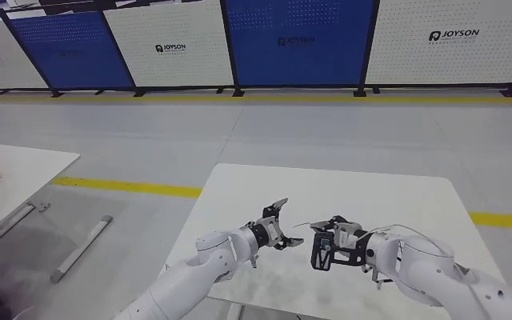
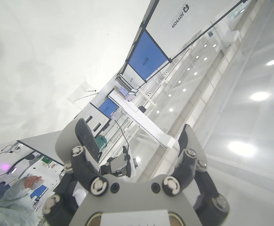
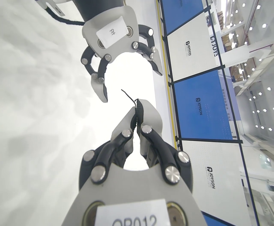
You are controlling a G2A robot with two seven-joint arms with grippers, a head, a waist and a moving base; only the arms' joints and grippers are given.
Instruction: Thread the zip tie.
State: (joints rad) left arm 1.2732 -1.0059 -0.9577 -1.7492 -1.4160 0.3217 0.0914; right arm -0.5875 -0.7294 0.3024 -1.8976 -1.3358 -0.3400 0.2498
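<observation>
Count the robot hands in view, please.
2. The left hand is open above the table. The right hand faces it and is shut on the zip tie. No other hand seems hidden.

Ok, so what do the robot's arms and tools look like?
White rounded arm shells, black wrist rings. The left tool and right tool share a grey plate, black linkages with silver rivets, ribbed black pads, a white label. A black cable runs by the left wrist.
</observation>
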